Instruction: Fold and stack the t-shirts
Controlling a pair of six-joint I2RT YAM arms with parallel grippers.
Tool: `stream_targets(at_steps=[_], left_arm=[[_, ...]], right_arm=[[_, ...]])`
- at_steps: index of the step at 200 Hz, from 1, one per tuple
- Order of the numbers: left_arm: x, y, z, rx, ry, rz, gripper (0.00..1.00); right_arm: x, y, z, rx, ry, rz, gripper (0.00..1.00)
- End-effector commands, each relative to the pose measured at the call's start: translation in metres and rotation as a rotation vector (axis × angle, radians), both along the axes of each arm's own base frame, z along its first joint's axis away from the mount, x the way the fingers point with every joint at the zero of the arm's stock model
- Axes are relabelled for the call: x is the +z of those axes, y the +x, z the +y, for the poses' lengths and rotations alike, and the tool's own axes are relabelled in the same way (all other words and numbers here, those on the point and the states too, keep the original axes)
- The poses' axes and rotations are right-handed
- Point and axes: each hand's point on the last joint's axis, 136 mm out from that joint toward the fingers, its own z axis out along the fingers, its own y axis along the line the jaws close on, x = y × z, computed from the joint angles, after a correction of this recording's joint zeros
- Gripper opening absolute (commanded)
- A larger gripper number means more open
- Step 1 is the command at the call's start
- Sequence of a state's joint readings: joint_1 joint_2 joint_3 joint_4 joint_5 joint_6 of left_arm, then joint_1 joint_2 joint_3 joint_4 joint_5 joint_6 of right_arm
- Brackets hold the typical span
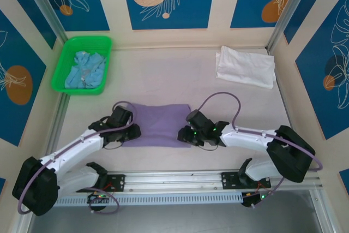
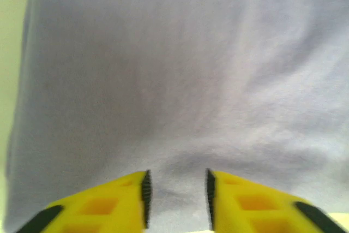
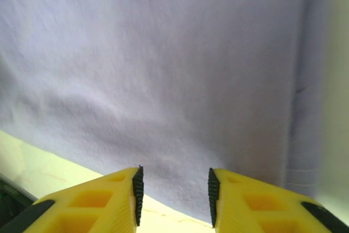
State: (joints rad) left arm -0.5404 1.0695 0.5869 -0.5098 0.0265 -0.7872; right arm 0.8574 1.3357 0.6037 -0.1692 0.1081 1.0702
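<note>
Folding lavender t-shirt [image 1: 158,125] | left end effector [image 2: 177,183] 9 o'clock, right end effector [image 3: 174,183] 3 o'clock: narrow, empty | you likely pinch its edges next.

The lavender-purple t-shirt [image 1: 158,124] is lying folded into a flat rectangle at the table's near middle, its surface mostly smooth with faint wrinkles. The white t-shirt [image 1: 245,66] is resting folded at the far right. The light blue t-shirt [image 1: 84,69] is sitting crumpled inside the green basket [image 1: 76,90] at far left.
</note>
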Motion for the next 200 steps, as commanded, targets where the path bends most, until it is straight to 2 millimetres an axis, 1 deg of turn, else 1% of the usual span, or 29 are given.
stream_targets(at_steps=[1,18,30,41,52,62,77,98,114,132,143,154,169,200], left_arm=[[0.025,0.027,-0.001,-0.026,0.076,-0.053,0.21],[0.027,0.056,-0.008,-0.030,0.115,-0.075,0.19],[0.025,0.076,-0.013,-0.034,0.130,-0.066,0.17],[0.022,0.093,-0.017,-0.035,0.130,-0.053,0.15],[0.016,0.109,-0.018,-0.028,0.143,-0.051,0.15],[0.008,0.121,-0.012,-0.008,0.155,-0.032,0.14],[-0.007,0.134,0.002,0.036,0.163,0.004,0.13],[-0.028,0.143,0.025,0.100,0.149,0.048,0.13],[-0.043,0.146,0.037,0.137,0.122,0.078,0.13],[-0.060,0.148,0.043,0.165,0.074,0.122,0.13],[-0.068,0.148,0.045,0.177,0.055,0.148,0.14],[-0.073,0.148,0.049,0.190,0.054,0.161,0.15],[-0.073,0.150,0.051,0.203,0.044,0.162,0.18],[-0.069,0.150,0.060,0.227,0.054,0.150,0.29]], right_arm=[[0.025,0.037,-0.007,-0.030,-0.034,-0.066,0.31],[0.037,0.065,0.002,-0.023,-0.020,-0.051,0.23],[0.041,0.083,0.011,-0.011,-0.005,-0.039,0.20],[0.036,0.098,0.020,-0.001,-0.001,-0.014,0.19],[0.031,0.109,0.026,-0.001,0.004,0.019,0.18],[0.026,0.119,0.030,-0.003,0.011,0.040,0.17],[0.011,0.131,0.027,-0.022,0.001,0.079,0.17],[-0.006,0.146,0.013,-0.061,-0.009,0.112,0.17],[-0.021,0.152,-0.001,-0.094,-0.016,0.156,0.17],[-0.033,0.156,-0.013,-0.129,0.008,0.211,0.18],[-0.034,0.157,-0.015,-0.144,0.059,0.231,0.18],[-0.034,0.158,-0.016,-0.158,0.092,0.245,0.19],[-0.033,0.159,-0.021,-0.168,0.093,0.240,0.20],[-0.033,0.160,-0.032,-0.197,0.103,0.251,0.24]])
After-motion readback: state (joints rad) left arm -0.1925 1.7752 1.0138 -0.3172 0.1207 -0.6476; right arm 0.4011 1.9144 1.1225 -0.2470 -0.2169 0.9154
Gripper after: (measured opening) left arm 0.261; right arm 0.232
